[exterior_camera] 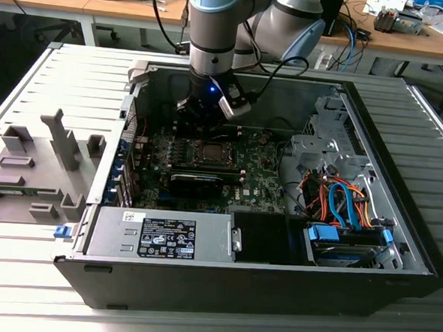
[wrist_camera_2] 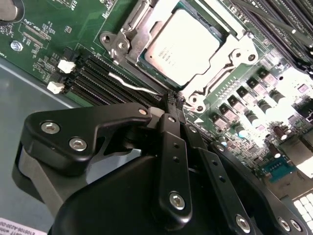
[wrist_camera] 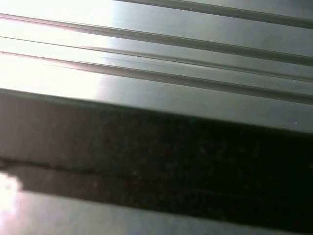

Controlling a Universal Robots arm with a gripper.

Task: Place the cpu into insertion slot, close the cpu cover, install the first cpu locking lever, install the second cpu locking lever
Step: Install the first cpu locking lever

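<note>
Ribbed grey aluminium tabletop (exterior_camera: 42, 275) carries an open black computer case (exterior_camera: 275, 278) in the exterior view, with wooden desks (exterior_camera: 439, 44) and loose cables behind it. On the exterior view's left, a grey moulded fixture (exterior_camera: 33, 173) sits on the tabletop beside the case. Inside the case lie a green motherboard (exterior_camera: 254, 179), a silver power supply (exterior_camera: 161, 234) with a label, a blue-fronted drive bay (exterior_camera: 326, 236) and a bundle of orange and blue cables (exterior_camera: 339, 203). The robot arm (exterior_camera: 215, 30) reaches straight down into the case, its gripper (exterior_camera: 202, 114) hovering at the far edge of the insertion slot (exterior_camera: 211, 152); from here I cannot tell how its fingers stand.

In the second wrist view the black gripper (wrist_camera_2: 175, 100) has its fingers (wrist_camera_2: 173, 127) drawn together at the tips, with nothing visibly caught between them. The tips sit just beside one corner of the socket, near a thin silver locking lever (wrist_camera_2: 129, 83) that lies along the dark memory slots (wrist_camera_2: 105, 76). The cpu (wrist_camera_2: 181, 46) rests flat in the insertion slot (wrist_camera_2: 124, 41), and the cpu cover (wrist_camera_2: 222, 61) lies down around it, framing the metal top. Rows of small capacitors (wrist_camera_2: 249, 105) stand on the board beyond the socket.

In the first wrist view, blurred grey ribbed metal (wrist_camera: 195, 63) runs above a dark band (wrist_camera: 171, 161).
</note>
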